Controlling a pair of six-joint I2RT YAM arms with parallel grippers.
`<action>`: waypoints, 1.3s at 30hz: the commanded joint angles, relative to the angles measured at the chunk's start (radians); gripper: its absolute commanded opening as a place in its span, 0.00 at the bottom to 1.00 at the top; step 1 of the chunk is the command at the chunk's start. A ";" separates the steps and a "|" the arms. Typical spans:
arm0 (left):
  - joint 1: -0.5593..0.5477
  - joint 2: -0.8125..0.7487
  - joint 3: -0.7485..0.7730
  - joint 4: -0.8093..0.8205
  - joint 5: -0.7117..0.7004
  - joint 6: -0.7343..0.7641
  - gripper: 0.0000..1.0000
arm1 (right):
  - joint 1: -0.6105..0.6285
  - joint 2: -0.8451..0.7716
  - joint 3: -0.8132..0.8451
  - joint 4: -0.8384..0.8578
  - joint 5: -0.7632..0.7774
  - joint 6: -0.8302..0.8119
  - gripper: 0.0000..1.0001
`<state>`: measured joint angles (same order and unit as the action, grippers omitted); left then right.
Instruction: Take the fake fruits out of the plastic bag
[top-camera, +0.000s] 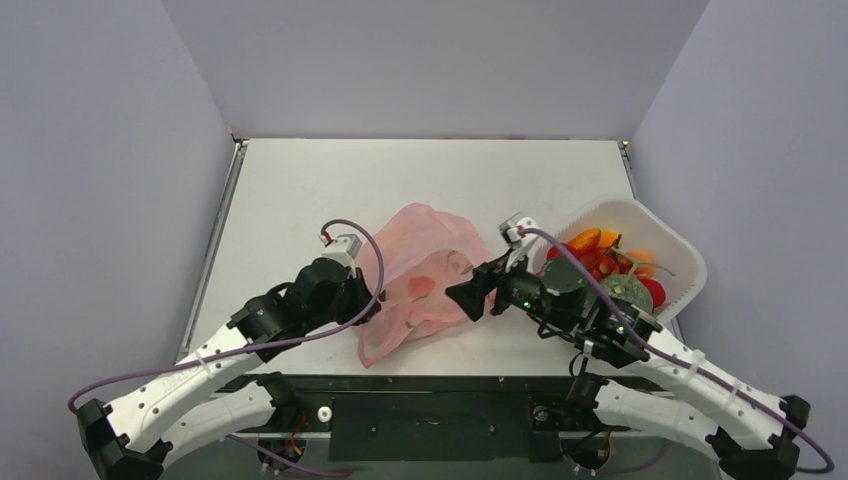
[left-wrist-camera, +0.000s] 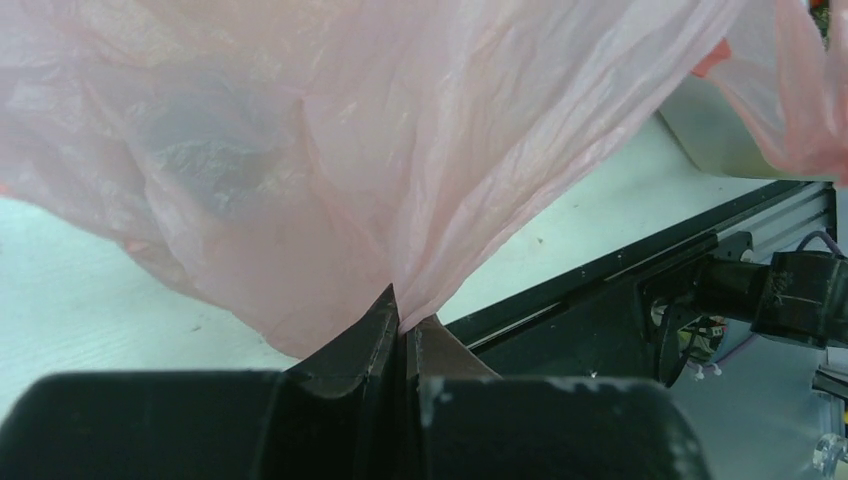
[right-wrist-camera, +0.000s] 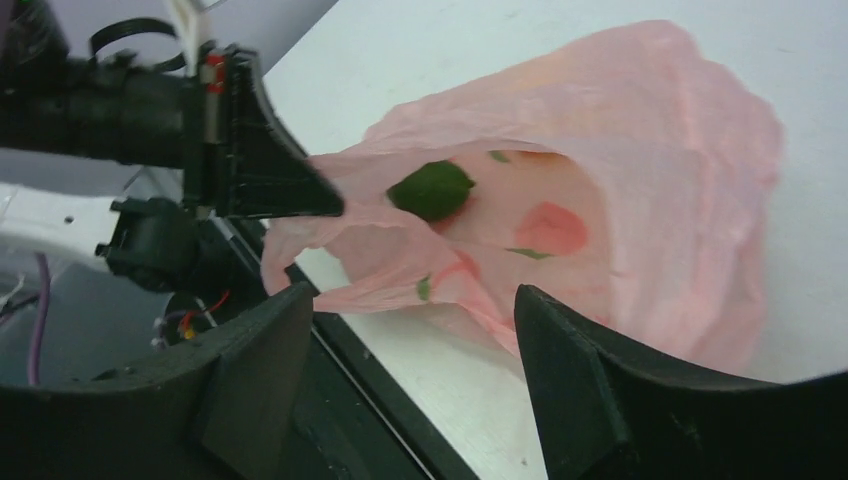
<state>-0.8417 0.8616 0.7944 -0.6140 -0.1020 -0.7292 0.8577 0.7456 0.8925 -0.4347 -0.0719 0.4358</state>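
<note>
The pink plastic bag (top-camera: 425, 275) lies crumpled at the table's middle, its mouth facing the near edge. My left gripper (top-camera: 365, 302) is shut on a fold of the bag's edge (left-wrist-camera: 405, 320) and holds it lifted. My right gripper (top-camera: 465, 297) is open and empty just in front of the bag's mouth (right-wrist-camera: 412, 300). In the right wrist view a green fake fruit (right-wrist-camera: 432, 190) lies inside the mouth, and a red spot is printed on the plastic. The left fingers (right-wrist-camera: 270, 175) show there holding the rim.
A white basket (top-camera: 685, 255) stands at the right, behind my right arm, holding several fruits, among them orange ones (top-camera: 585, 240) and a red one (top-camera: 652, 290). The black front rail (top-camera: 430, 385) runs along the near table edge.
</note>
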 joint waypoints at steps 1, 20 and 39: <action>0.000 -0.084 -0.070 -0.091 -0.092 -0.053 0.00 | 0.199 0.158 -0.026 0.215 0.119 -0.030 0.66; -0.002 -0.105 -0.029 0.080 0.035 -0.142 0.00 | 0.304 0.655 -0.133 0.588 0.412 0.090 0.45; -0.109 -0.345 -0.131 -0.133 -0.166 -0.293 0.00 | 0.258 0.801 -0.125 0.720 0.425 0.109 0.80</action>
<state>-0.9482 0.4904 0.6254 -0.7090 -0.2192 -1.0286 1.1366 1.5047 0.7158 0.1955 0.3744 0.5312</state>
